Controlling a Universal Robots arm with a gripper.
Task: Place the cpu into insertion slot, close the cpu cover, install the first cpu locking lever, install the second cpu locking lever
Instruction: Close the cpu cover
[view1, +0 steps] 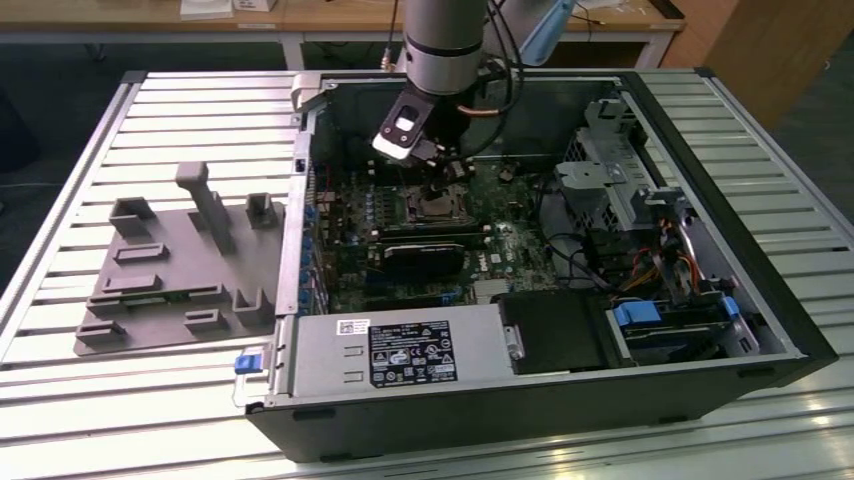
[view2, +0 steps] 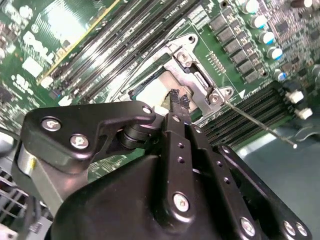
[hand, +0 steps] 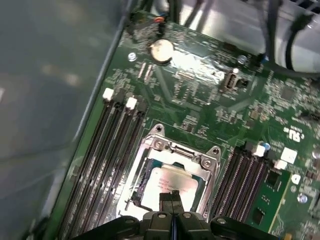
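Observation:
The cpu lies flat in the insertion slot on the green board, its silvery top showing through the window of the cpu cover. The cover, a silver frame, lies down around the chip. My gripper is shut, with its black fingertips together right over the chip's near edge; I cannot tell whether they touch it. In the second wrist view a thin wire locking lever sticks out from the socket corner, away from the frame. In the exterior view the arm reaches down into the open case above the socket.
Long black memory slots flank the socket on both sides. A smooth black module stands in front of the socket, beyond the memory slots. A grey fixture plate lies outside the case on the exterior view's left. Drive cages and cables fill the right.

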